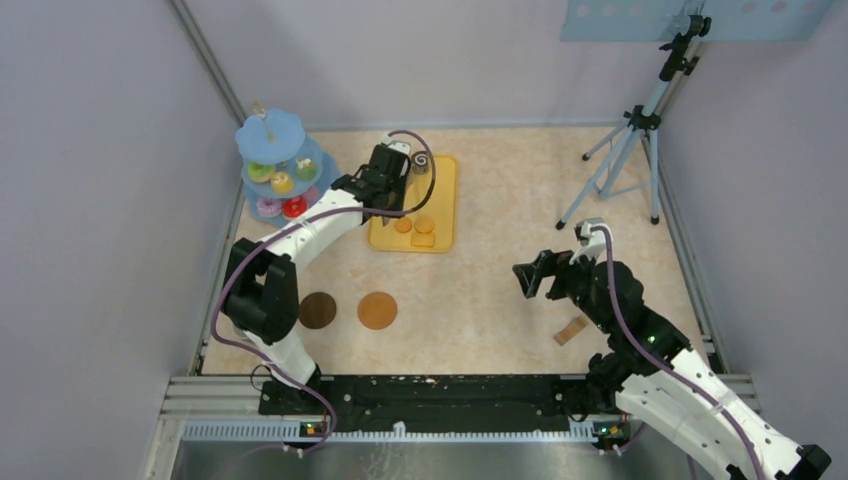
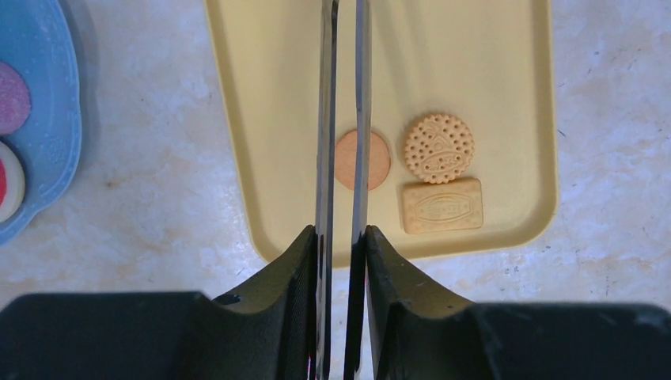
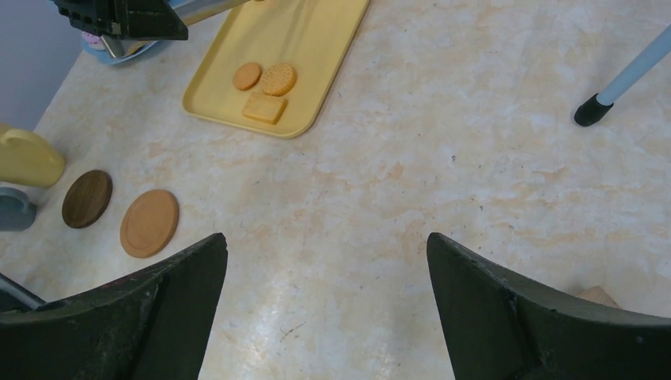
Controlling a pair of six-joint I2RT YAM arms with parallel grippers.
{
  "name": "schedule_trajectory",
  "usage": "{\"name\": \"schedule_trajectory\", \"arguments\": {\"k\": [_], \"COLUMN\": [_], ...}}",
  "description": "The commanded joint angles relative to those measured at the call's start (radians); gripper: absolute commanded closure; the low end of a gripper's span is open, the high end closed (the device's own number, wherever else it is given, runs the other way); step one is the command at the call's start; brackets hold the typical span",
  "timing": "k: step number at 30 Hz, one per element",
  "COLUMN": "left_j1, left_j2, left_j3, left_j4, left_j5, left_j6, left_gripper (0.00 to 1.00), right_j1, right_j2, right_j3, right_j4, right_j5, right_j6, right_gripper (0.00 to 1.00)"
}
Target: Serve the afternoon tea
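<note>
Tabletop [image 1: 480, 270], marbled beige, bears coasters [image 1: 377, 310]; walls [image 1: 90, 200] plain lilac.

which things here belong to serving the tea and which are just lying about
For the tea: biscuits on the yellow tray, doughnuts on the blue stand, dark coaster, light coaster, yellow mug, grey mug, tongs in the left gripper.
Just lying about: wooden block, tripod.

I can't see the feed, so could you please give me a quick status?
Left gripper shut on tongs, over yellow tray. Right gripper open, empty. Three biscuits on tray; nothing blocking them.
</note>
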Motion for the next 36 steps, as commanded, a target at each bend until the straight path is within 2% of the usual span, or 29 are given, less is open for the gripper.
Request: {"name": "schedule_trajectory", "arguments": {"k": [1,8,10,15,18,24,36], "left_j1": [-0.001,-0.001,-0.003,-0.024,-0.037,-0.045,-0.054], "left_j2": [0.011,0.072,0.088,0.140,0.174,0.232,0.345], "left_j3": [0.068,0.189,0.221,0.312,0.359,0.403,0.460], "left_j4": [-0.003,-0.043,-0.051,-0.089,-0.112,-0.124,-0.127], "left_j5": [-0.051,-0.033,-0.035,-0.098,-0.127,-0.191,-0.205], "left_j6": [-0.024,-0.009,-0.005,0.016,0.029,0.057,0.062], "left_gripper": [0.68,0.66,0.62,0.54,0.53,0.51,0.48], "right_j1": [-0.006,-0.007,-0.006,-0.006,-0.007,-0.007,-0.007], "right_j2": [-0.014,-0.031,-0.037,-0.053,-0.058,-0.076,-0.094], "right_j3": [0.007,-0.018,-0.019,-0.019,-0.022,-0.024,-0.029], "right_j4": [0.043,0.076,0.077,0.078,0.075,0.072,0.064], "right_j5": [0.007,0.007,0.010,0.022,0.026,0.030,0.033], "right_j6": [0.004,0.017,0.018,0.008,0.005,0.005,0.010], "right_gripper": [0.06,0.06,0.06,0.06,0.06,0.06,0.06]}}
